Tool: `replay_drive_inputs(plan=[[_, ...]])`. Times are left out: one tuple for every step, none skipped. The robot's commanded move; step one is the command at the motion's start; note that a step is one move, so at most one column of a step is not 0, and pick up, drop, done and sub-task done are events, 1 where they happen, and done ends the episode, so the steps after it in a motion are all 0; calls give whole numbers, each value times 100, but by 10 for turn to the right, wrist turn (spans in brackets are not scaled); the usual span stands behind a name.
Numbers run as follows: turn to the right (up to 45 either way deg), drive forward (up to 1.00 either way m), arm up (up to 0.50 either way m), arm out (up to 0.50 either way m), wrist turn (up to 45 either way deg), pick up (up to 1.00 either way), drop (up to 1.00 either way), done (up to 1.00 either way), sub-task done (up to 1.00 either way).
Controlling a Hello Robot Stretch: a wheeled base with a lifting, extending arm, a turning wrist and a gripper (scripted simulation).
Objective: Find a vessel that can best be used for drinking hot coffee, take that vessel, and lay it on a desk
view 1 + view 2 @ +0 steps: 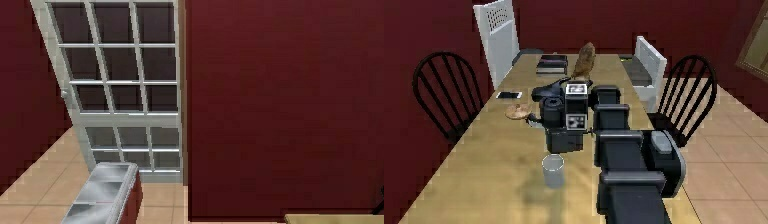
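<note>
Forward view: a dark red wall [280, 100] takes the middle and right. At the left is a white-framed door with glass panes [115, 70], 3 panes across. A tan tile floor [45, 175] lies below it. A red cabinet with a shiny grey metal top [100, 195] sits at the bottom edge, just in front of the door, and a sliver of light wooden surface [330, 217] shows in the bottom right corner. Arm side view: a long light wooden table [494, 150] runs up the picture. A dark segmented arm [624, 150] reaches over it from the bottom edge, with the gripper [536, 108] at its far end above the tabletop. Whether its fingers are spread cannot be told. A round brown flat item [513, 112] lies on the table right by them, so whether the gripper has hold of anything cannot be told either. A small pale grey cylindrical cup [554, 168] stands upright on the table just left of the arm, lower in the picture than the gripper and apart from it. Farther up the table are a small black flat slab [509, 95] with white ends, a dark flat book-like block [551, 65] and a long brown loaf [585, 58]. 2 black spindle-back chairs [449, 85] flank the table, and 2 white chairs [496, 30] stand farther up.
</note>
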Motion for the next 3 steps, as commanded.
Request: replay_drive_inputs(plan=[[0,0,-30,0,0,0,0,0,0],[0,0,0,0,0,100,0,0,0],[0,0,10,0,0,0,0,0,0]])
